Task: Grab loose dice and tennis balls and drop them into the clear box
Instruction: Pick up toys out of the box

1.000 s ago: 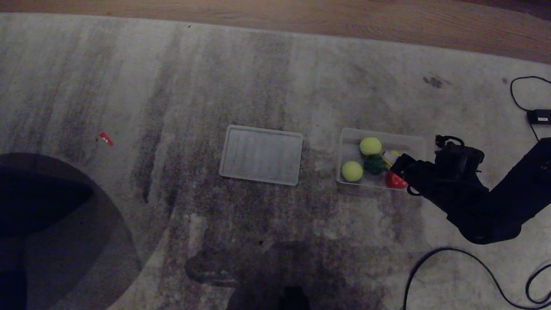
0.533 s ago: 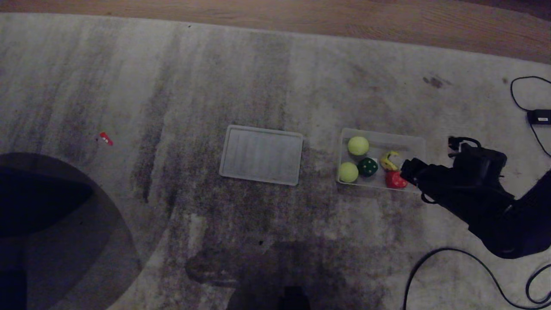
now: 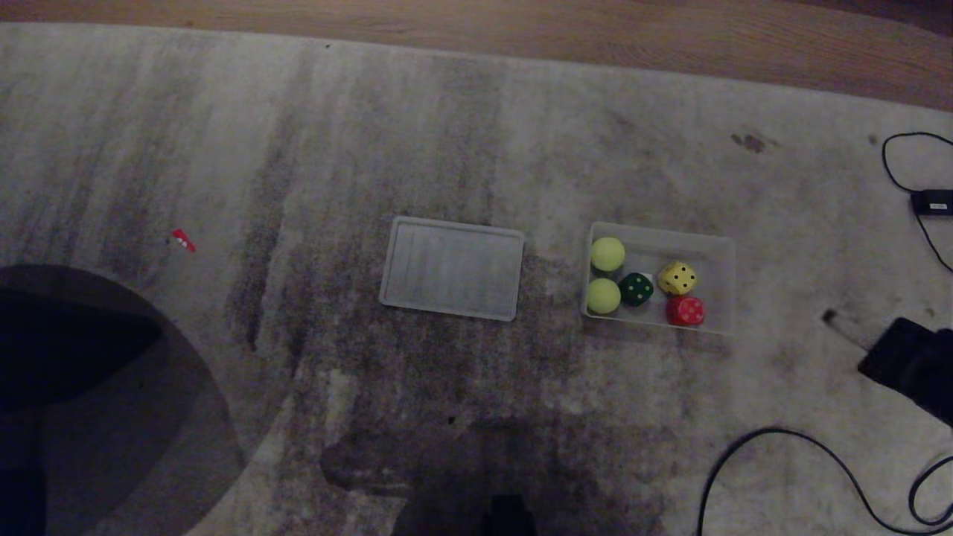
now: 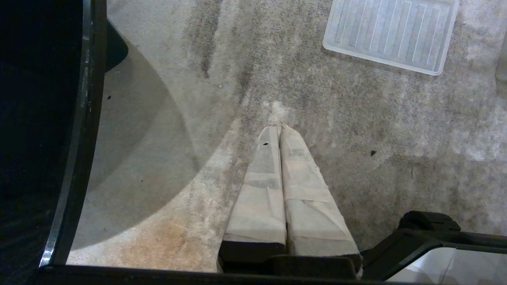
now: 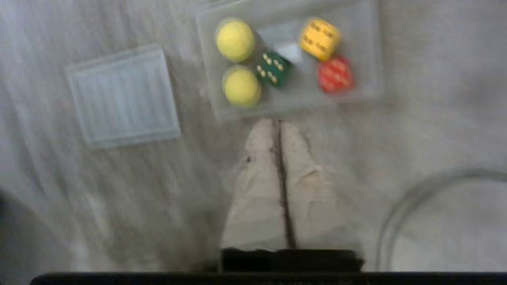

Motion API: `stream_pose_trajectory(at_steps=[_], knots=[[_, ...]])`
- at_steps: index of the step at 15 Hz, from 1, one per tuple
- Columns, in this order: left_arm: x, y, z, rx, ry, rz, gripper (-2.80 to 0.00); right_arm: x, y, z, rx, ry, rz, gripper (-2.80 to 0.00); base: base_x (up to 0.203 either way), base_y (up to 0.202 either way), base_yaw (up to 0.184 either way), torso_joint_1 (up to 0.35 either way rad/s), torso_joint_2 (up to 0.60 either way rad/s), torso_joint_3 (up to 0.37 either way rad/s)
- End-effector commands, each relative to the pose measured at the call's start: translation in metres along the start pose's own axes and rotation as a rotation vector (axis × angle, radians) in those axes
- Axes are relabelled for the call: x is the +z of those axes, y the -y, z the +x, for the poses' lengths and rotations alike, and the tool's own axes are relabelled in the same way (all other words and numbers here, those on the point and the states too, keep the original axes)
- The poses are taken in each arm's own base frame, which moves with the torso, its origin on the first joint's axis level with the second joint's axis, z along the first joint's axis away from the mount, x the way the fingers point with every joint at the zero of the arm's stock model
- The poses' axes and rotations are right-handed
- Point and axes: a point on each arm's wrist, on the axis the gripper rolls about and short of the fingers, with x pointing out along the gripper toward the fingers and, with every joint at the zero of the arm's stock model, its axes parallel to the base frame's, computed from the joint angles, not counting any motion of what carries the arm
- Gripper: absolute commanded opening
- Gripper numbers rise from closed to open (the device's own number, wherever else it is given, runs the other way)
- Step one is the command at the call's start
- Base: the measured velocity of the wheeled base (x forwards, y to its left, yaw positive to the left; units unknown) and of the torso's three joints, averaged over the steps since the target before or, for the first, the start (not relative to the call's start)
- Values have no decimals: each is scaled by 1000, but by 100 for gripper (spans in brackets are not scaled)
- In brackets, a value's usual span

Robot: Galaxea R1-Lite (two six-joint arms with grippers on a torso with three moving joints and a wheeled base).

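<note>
Closest in, the left gripper [image 4: 278, 128]: pressed shut, holds nothing, parked high over the grey rug [image 4: 356, 130]. Looks idle. A little further out and off to the right side, the right gripper [image 5: 278, 122]: shut too, both taped fingers [image 5: 257, 186] flat against each other, nothing between them. Hangs above the rug just short of the clear box [image 5: 368, 47], not touching it. Next, in the middle of the rug, the flat ribbed lid [image 3: 451, 268], lying alone, well apart from both grippers. Just to the right of it, the clear box, sitting on the rug with five things inside. On its left side, two tennis balls [image 3: 608, 254] [image 3: 603, 295], one behind the other and close together. Beside them the dark green die [image 3: 636, 289], near the nearer ball. Then the yellow die [image 3: 677, 278] and the red die [image 3: 686, 310], one behind the other on the right half. So, most likely nearly done: both balls in, three dice in. No beige die anywhere in view, in the box or on the rug, so maybe one more to find and drop in. Off to the left, only a tiny red scrap [image 3: 182, 240]. Farthest off, the wooden floor [image 3: 521, 22] past the rug's edge, with no dice or balls on it.
</note>
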Motion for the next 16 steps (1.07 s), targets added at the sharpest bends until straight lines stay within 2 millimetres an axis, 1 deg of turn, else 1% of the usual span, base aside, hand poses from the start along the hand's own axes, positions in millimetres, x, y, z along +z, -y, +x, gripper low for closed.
stream_pose_trajectory(at_steps=[1,2,3,4,6,7,10,16], knots=[[0,0,0,1,-3,0,-280,-10,6,-84,-7,53,-64,-280,0,0,0,0,0,0],[0,0,0,1,-3,0,-280,-23,11,-102,-28,30,-106,-280,0,0,0,0,0,0],[0,0,0,1,-3,0,-280,-42,18,-119,-51,0,-162,-280,0,0,0,0,0,0],[0,0,0,1,-3,0,-280,-59,25,-131,-67,-17,-208,-280,0,0,0,0,0,0],[0,0,0,2,-3,0,-280,-86,35,-147,-88,-16,-274,-280,0,0,0,0,0,0],[0,0,0,0,-3,0,-280,-96,38,-153,-88,1,-297,-280,0,0,0,0,0,0],[0,0,0,0,-3,0,-280,-110,43,-164,-69,77,-329,-280,0,0,0,0,0,0],[0,0,0,1,-3,0,-280,-112,44,-165,-64,90,-330,-280,0,0,0,0,0,0]])
